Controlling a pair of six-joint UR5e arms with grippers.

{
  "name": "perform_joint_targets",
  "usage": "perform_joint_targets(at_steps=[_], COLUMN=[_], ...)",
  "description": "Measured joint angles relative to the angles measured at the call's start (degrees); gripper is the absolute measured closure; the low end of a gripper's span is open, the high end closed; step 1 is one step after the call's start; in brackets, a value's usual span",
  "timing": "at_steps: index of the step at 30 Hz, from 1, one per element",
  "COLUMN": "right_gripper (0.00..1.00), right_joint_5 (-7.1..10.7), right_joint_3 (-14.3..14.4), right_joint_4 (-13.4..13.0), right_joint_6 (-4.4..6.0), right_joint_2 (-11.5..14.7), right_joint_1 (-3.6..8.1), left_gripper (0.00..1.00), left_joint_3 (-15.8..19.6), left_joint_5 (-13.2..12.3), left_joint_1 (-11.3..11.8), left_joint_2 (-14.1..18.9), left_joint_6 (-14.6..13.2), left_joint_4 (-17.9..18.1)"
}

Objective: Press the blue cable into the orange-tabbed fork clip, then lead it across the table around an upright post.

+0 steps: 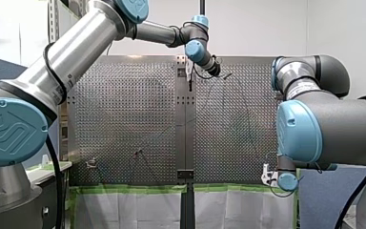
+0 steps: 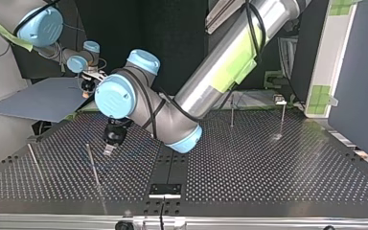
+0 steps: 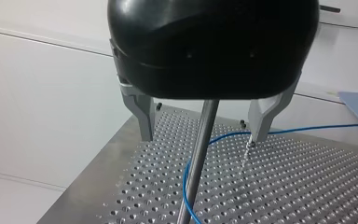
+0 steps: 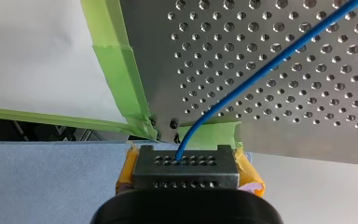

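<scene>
Blue cable (image 4: 261,73) just curved beside the upright post (image 3: 198,158), so you weren't done; left gripper (image 3: 201,138) sat spread around it, right gripper (image 4: 185,161) pinched cable.

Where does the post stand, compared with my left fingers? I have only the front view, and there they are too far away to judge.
Observer: Between them. In the left wrist view the post stands between the open left fingers, apart from both.
Operator: And where does the cable go there?
Observer: The cable lies on the table and bends around the post's far side; those fingers do not grip it.
Operator: Who holds it?
Observer: The right fingers, shut on it beyond the table's corner, as the right wrist view shows.
</scene>
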State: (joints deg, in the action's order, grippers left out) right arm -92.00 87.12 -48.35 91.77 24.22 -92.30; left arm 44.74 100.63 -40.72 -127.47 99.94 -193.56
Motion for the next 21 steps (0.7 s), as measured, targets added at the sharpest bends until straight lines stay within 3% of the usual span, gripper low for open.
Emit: perform_joint_targets(at_steps=[11, 21], right_gripper=[1.0, 1.0], right_joint_5=[0.19, 0.57], right_joint_3=[-0.2, -0.2], right_joint_4=[0.1, 0.1], right_joint_6=[0.0, 0.0], right_joint_2=[-0.1, -0.1], right_joint_1=[0.01, -0.1], left_gripper=[0.0, 0.0], left_joint_3=[0.0, 0.0], left_joint_5=[-1.8, 0.4], left_joint_1=[-0.5, -0.7], left_joint_2=[0.0, 0.0], left_joint_6=[0.7, 1.7], left_joint_4=[-0.2, -0.2])
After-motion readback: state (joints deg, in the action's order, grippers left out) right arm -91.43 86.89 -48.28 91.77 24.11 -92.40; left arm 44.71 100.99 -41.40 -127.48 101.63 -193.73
